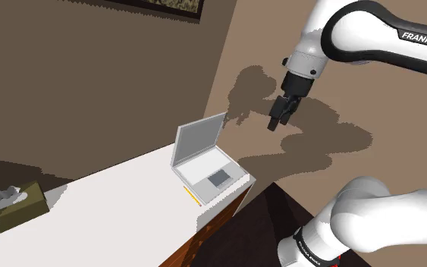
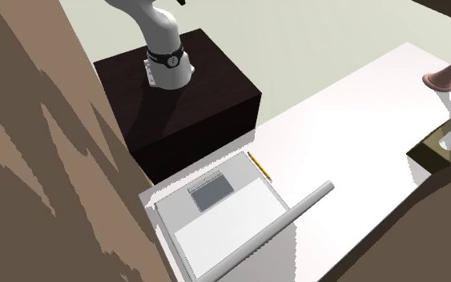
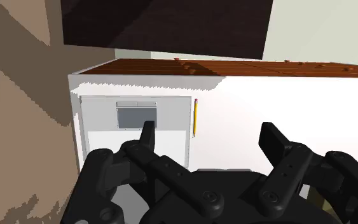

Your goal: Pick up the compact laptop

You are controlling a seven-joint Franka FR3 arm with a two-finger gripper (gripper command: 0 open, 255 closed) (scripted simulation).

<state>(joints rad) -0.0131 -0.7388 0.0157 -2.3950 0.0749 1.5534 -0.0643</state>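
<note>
Grey compact laptop lies open at corner of white counter, near wall, yellow pencil just beside. Gripper hangs in air, well apart from it; fingers spread, empty. Nothing grasped yet: approach, closing, lift all left.

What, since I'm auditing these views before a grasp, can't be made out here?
- Laptop: in the wrist view, the hand covers the end nearest it.
- Tissue box: in the shoulder view, cut by the left edge.
- Arm: in the second exterior view, cut by the top edge just above its base.
- Framed picture: in the shoulder view, cut by the top edge.
</note>
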